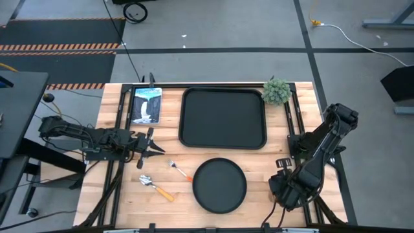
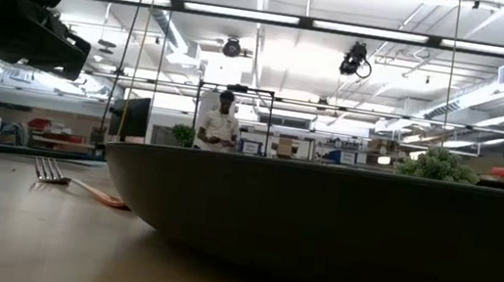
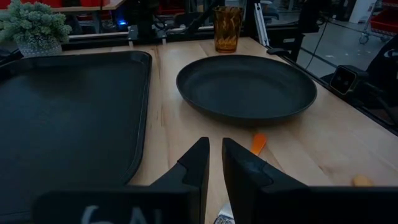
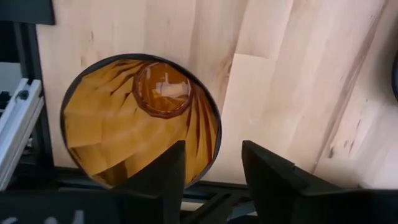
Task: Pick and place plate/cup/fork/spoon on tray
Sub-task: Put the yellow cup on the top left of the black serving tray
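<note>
The amber cup (image 4: pixel 142 118) stands upright on the wood near the table's right edge, beyond the plate in the left wrist view (image 3: pixel 227 28). My right gripper (image 4: pixel 211 168) is open and points down over it, one finger over the cup's mouth and one outside the rim; no touch shows. In the high view the right arm hides the cup. The round black plate (image 1: pixel 220 186) lies at the near middle, with the fork (image 1: pixel 181 171) and spoon (image 1: pixel 155 188) to its left. The black tray (image 1: pixel 223 118) lies beyond. My left gripper (image 1: pixel 158 150) waits at the left, shut and holding nothing.
A small green plant (image 1: pixel 277 92) stands at the tray's far right corner and a blue-white picture panel (image 1: pixel 146 105) lies to the tray's left. Bare wood lies between the plate and the right arm. A person stands far off in the room (image 2: pixel 223 117).
</note>
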You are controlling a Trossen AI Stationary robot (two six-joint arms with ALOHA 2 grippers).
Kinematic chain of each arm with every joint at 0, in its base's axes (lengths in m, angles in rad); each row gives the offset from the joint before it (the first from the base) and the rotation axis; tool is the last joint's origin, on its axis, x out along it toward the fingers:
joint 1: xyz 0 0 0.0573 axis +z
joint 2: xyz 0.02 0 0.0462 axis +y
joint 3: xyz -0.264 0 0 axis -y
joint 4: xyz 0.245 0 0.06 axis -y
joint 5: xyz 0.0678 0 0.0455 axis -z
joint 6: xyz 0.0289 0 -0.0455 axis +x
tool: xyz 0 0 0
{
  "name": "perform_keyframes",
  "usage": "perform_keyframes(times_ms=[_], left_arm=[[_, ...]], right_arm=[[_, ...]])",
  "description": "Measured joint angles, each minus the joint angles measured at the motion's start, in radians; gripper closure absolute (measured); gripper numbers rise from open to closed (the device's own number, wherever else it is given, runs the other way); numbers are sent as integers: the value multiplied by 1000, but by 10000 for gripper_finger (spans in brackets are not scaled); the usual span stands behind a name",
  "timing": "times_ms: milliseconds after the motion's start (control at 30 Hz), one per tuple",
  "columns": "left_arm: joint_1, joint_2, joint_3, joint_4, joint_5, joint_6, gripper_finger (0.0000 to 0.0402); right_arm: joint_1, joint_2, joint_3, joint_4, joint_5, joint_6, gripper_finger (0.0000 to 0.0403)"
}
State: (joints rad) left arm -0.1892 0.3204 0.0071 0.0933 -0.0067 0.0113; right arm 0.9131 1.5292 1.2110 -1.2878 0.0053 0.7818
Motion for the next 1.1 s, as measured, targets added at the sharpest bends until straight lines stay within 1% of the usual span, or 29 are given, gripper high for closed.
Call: perform_keyframes(times_ms=[267,433,667,867,967,1100], left_arm=[[0,0,0,0,0,0,349],[0,0,0,0,0,0,349],[0,0,0,0,0,0,349],[0,0,0,0,0,0,349],[0,0,0,0,0,0,349],[0,0,0,0,0,0,349]], right_arm=[[0,30,-10,8,29,-6,245],[-1,30,-37,31,30,-2,262],[-1,30,-74,67,29,-1,302],[-16,30,-91,72,29,-19,358],[-31,27,-88,79,12,-39,386],[-61,27,-88,80,7,-63,387]])
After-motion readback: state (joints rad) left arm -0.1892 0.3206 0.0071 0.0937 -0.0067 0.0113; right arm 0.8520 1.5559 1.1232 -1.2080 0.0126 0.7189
